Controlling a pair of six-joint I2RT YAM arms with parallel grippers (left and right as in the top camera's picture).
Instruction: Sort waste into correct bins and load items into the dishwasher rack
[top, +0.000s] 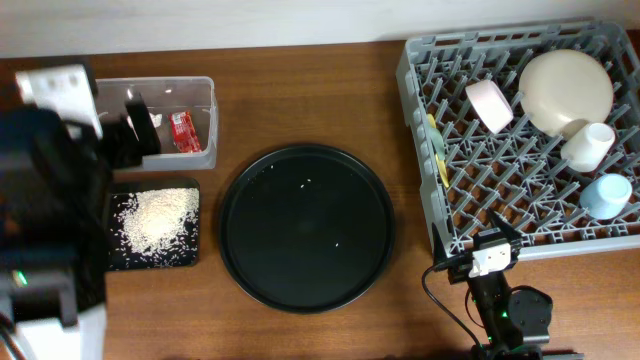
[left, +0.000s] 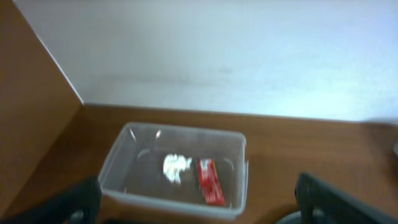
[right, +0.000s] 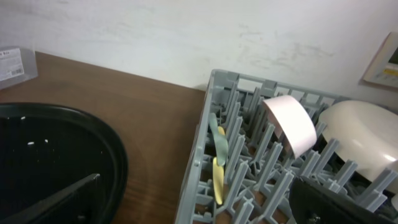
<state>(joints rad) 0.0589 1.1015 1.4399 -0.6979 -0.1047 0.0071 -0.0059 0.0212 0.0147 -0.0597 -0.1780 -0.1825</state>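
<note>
1. I am holding the left gripper (left: 199, 193) above the clear tub (left: 112, 168), its fingers spread wide and carrying nothing.
2. The paper wad (left: 176, 167) and red wrapper (left: 210, 180) are lying side by side inside that tub.
3. The rice (top: 155, 217) is sitting heaped in the shallow black tray (top: 150, 258), so the waste sorting is looking finished to me.
4. A few white specks are showing on the round tray (top: 300, 250); I am judging them stray grains, possibly left to clear.
5. The rack (top: 415, 90) is holding the plate (top: 565, 88), bowl (top: 490, 105), white cup (top: 588, 146) and blue cup (top: 606, 194).
6. The green spoon (right: 219, 140) and yellow spoon (right: 218, 180) are standing between pegs at the rack's left edge.
7. I am keeping the right gripper (right: 196, 183) beside the rack's near corner, fingers apart and empty; loading is appearing complete.
</note>
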